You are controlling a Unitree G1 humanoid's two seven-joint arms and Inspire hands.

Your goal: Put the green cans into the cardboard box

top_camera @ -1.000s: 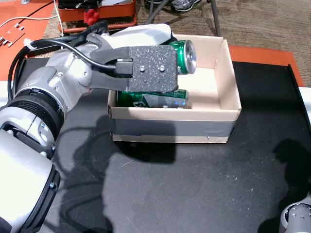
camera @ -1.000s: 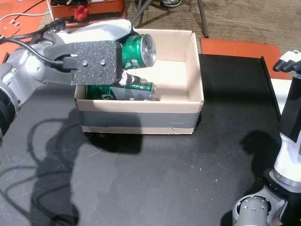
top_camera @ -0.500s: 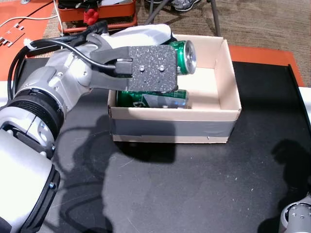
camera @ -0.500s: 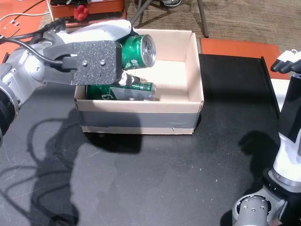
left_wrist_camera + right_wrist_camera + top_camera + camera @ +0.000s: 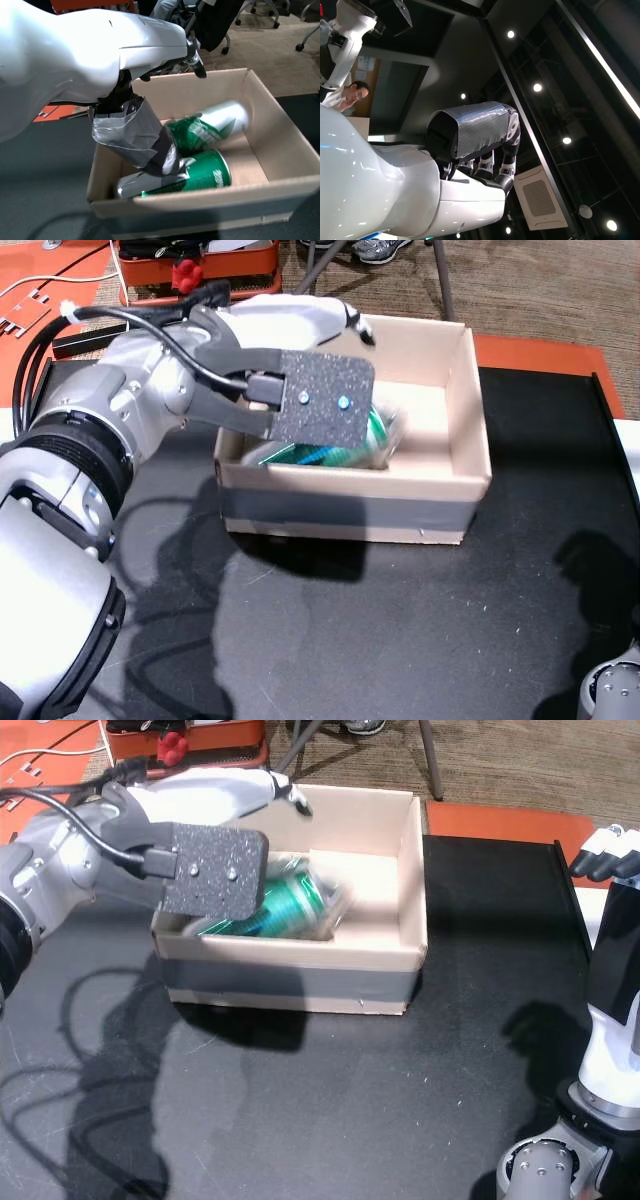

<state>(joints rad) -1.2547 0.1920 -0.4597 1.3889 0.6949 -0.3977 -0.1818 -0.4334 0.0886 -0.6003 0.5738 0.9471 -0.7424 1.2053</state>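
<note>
Now that the left hand (image 5: pixel 135 135) has let go, fingers spread, its green can (image 5: pixel 205 132) tumbles into the cardboard box (image 5: pixel 455 455) beside another; right hand (image 5: pixel 475 145) holds nothing

Cardboard box (image 5: pixel 280 145) open-topped, grey tape band on front wall, sitting directly under left hand (image 5: pixel 300 390). Two green cans lying on sides inside: lower can (image 5: pixel 200 172) resting along front wall, just below taped thumb; upper can (image 5: pixel 210 127) motion-blurred, lying tilted across lower one, beyond fingertips, silver end pointing away from hand
</note>
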